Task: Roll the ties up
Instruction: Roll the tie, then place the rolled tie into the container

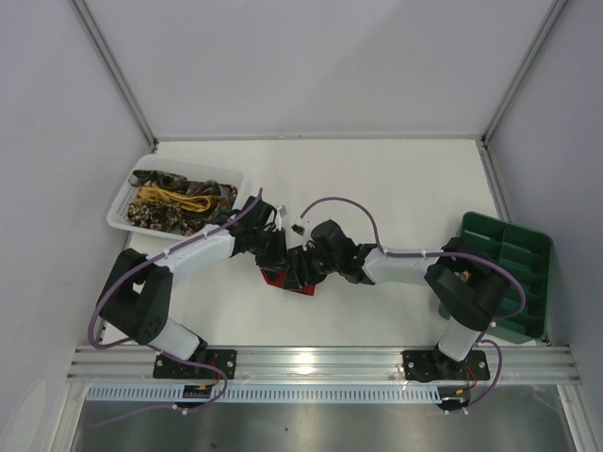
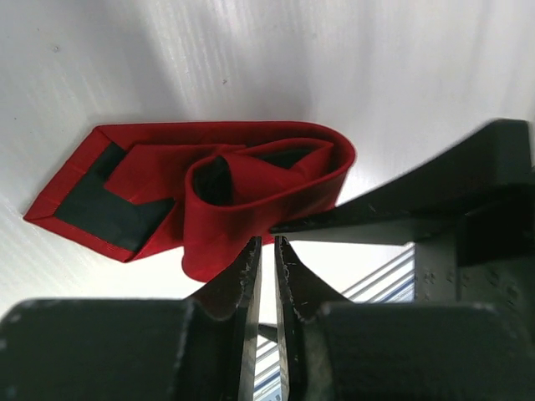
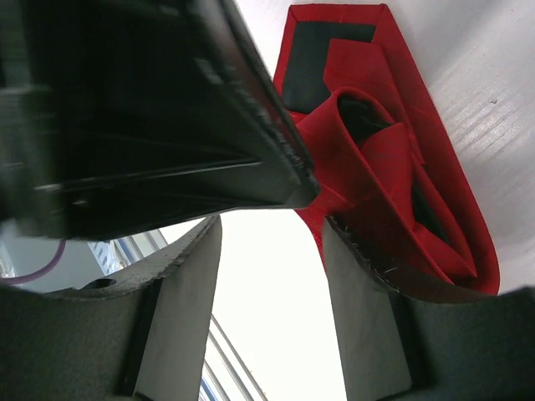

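**Left wrist view: red tie part-coiled, both grippers at its edge**

The red tie [image 2: 226,192] lies flat on the table [image 2: 376,67], just ahead of the left gripper [image 2: 267,241]. Its long axis runs across that view, with the pointed, dark-backed end to the left and a loose coil to the right. From above, it sits right of the white mesh basket [image 1: 121,209] and nearer the arm bases than the basket is. Most of it is hidden under the two wrists that meet there. More ties [image 1: 179,200] are heaped in that basket.

The left gripper's fingers are pressed nearly together, leaving only a thin slit. Their tips stand at the near edge of the coil, and no fabric shows between them. The right gripper [image 3: 272,225] is spread wide with nothing between its pads. One finger [image 3: 368,284] rests against the side of the coil, and the rest of the tie runs away from it up that view.

Both grippers are about equally near the tie. The coil is slack and lopsided, so the next move probably depends on steadying its open side while the flat tail is wound in along the long axis.
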### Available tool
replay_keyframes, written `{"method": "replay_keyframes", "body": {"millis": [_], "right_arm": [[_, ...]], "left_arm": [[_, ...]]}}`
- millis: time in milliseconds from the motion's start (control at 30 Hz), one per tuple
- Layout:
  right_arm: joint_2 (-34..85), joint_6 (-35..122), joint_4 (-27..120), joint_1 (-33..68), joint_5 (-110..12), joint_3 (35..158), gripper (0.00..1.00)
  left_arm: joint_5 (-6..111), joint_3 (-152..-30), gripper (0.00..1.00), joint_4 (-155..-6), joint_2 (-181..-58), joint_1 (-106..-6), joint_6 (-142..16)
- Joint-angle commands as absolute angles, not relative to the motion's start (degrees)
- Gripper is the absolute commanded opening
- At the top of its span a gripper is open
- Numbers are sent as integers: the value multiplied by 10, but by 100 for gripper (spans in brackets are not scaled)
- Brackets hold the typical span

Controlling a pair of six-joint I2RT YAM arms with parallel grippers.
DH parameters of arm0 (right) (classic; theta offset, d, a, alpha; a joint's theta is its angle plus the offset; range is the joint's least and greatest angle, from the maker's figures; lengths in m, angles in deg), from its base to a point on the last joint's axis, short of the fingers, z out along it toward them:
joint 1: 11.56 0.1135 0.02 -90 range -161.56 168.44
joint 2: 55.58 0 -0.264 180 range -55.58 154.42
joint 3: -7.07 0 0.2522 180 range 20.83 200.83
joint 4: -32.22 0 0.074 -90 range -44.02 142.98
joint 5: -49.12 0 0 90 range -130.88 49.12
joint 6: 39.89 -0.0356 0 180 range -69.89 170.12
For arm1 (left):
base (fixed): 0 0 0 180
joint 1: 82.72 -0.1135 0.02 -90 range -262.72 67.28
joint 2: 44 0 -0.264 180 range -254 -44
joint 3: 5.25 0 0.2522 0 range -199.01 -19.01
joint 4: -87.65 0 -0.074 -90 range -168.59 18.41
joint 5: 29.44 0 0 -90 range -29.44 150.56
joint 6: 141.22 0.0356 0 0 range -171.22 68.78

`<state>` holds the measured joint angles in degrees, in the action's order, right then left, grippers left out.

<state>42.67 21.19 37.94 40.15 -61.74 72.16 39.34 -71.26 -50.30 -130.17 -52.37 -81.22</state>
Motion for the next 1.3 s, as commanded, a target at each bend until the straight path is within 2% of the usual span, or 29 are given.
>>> {"method": "replay_keyframes", "body": {"millis": [0,367,633,833,1267], "right_arm": [[419,207,363,397,-628,718,57],[399,193,385,376,-637,715,58],[339,175,452,328,-636,728,59],[341,177,507,297,-650,735,60],[397,146,378,262,-734,666,68]], "left_arm": [[385,-712,15,-516,-1321,-530,-813],[410,-709,14,-507,-1331,-555,-784],[405,-702,13,-516,-1343,-556,-779],[408,-698,13,-522,-1344,-556,-779],[404,-717,13,-525,-1373,-571,-765]]}}
